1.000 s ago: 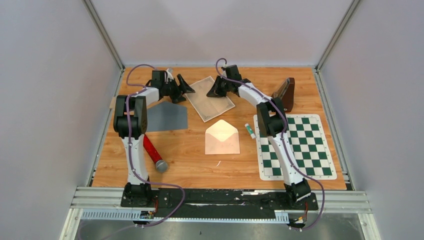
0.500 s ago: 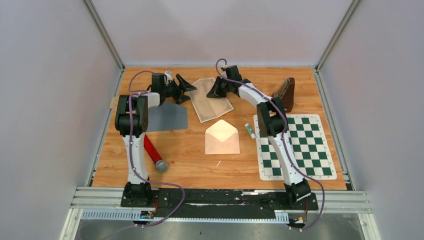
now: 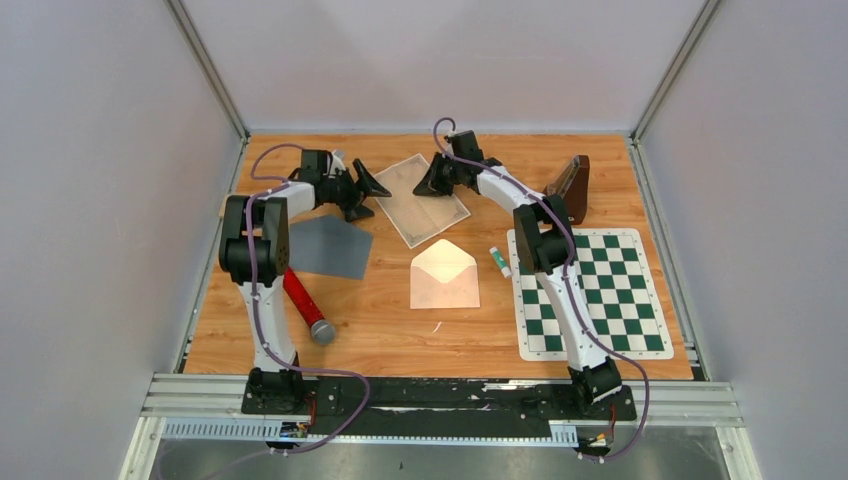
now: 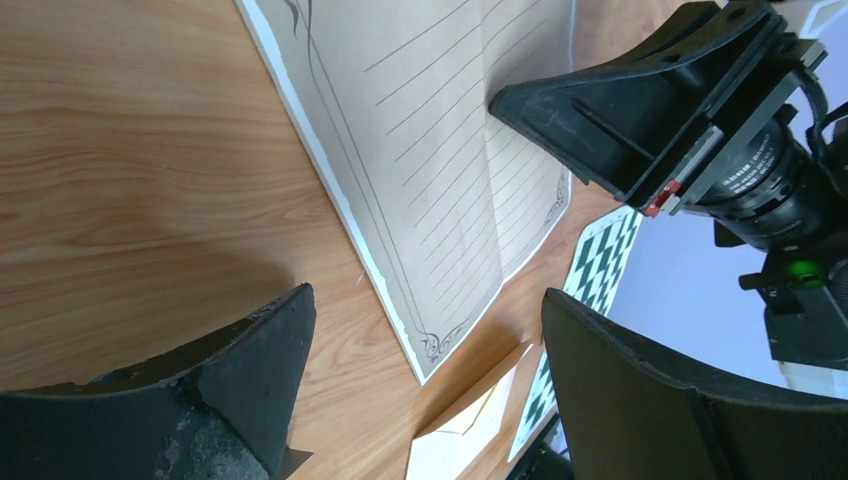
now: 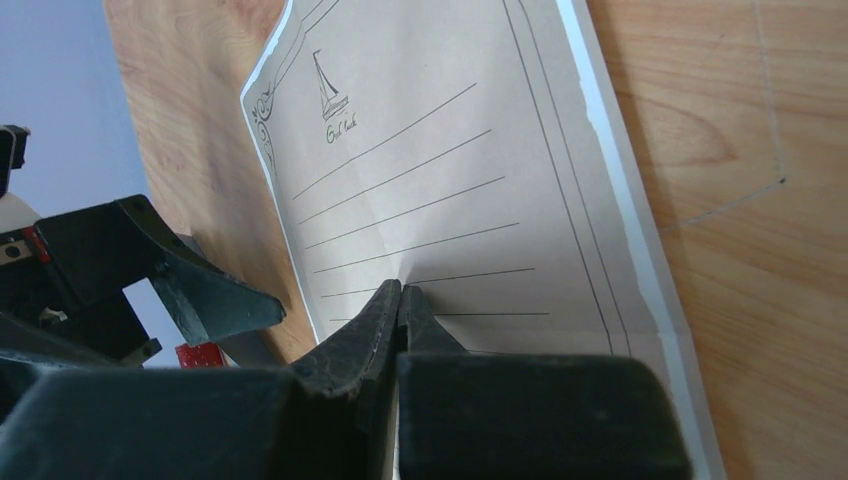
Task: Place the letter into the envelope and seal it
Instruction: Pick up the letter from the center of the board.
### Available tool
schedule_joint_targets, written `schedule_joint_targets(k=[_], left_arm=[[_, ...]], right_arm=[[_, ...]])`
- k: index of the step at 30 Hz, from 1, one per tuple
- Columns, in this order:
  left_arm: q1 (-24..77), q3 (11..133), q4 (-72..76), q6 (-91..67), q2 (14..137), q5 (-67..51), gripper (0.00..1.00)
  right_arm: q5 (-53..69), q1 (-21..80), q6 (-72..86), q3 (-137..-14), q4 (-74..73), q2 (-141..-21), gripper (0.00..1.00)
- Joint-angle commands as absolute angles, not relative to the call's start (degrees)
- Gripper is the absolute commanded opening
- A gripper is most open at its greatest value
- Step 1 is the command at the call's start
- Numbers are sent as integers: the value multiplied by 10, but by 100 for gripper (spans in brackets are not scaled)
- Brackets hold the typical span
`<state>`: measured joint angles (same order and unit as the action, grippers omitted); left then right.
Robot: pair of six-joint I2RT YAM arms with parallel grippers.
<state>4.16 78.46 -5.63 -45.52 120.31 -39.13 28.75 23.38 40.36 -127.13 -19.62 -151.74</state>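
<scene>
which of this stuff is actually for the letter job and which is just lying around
For the job:
- letter
- envelope
- glue stick, probably for sealing

Just lying about:
- chess mat
- grey sheet
- red microphone
- brown wooden block

Non-task stuff: the green-and-white chess mat [image 3: 590,295] lay flat along the worktop's [image 3: 390,335] right edge, reaching toward the near right corner. A dark brown wooden block [image 3: 570,188] stood near the far right corner, just beyond the mat. A grey sheet [image 3: 335,250] lay flat by the left edge. A red microphone [image 3: 305,305] with a grey head lay just nearer, its red end at the sheet's near edge.
</scene>
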Motion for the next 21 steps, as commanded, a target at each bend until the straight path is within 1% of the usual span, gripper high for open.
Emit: schedule_joint_targets(k=[1,4,6,9,13,14,15,17,18,20,21], left_arm=[[53,791,-88,-418,1181,-397,90],[72,812,-104,-418,1193,-397,90],[84,818,-115,-418,1199,-389,90],[95,817,-126,-421,1203,-376,90],[100,803,-136,-428,1201,-357,90],[100,799,-138,-427,1197,-356,90],[99,797,-138,-427,1196,-354,90],[97,790,-133,-431,1190,-356,90],[97,785,-127,-437,1187,-356,90],[96,777,-115,-446,1187,-359,91],[95,773,-107,-449,1188,-362,91]], right_arm=[[192,228,422,-1266,-260,-1528,0],[144,228,464,-1277,-284,-1528,0],[138,227,483,-1281,-290,-1525,0],[150,227,494,-1288,-291,-1518,0],[185,221,469,-1331,-284,-1486,0],[194,217,459,-1336,-280,-1471,6],[205,211,451,-1334,-275,-1453,16],[235,195,427,-1318,-264,-1409,43],[256,189,411,-1304,-258,-1392,53],[305,167,359,-1268,-252,-1364,66],[330,156,336,-1248,-252,-1353,71]])
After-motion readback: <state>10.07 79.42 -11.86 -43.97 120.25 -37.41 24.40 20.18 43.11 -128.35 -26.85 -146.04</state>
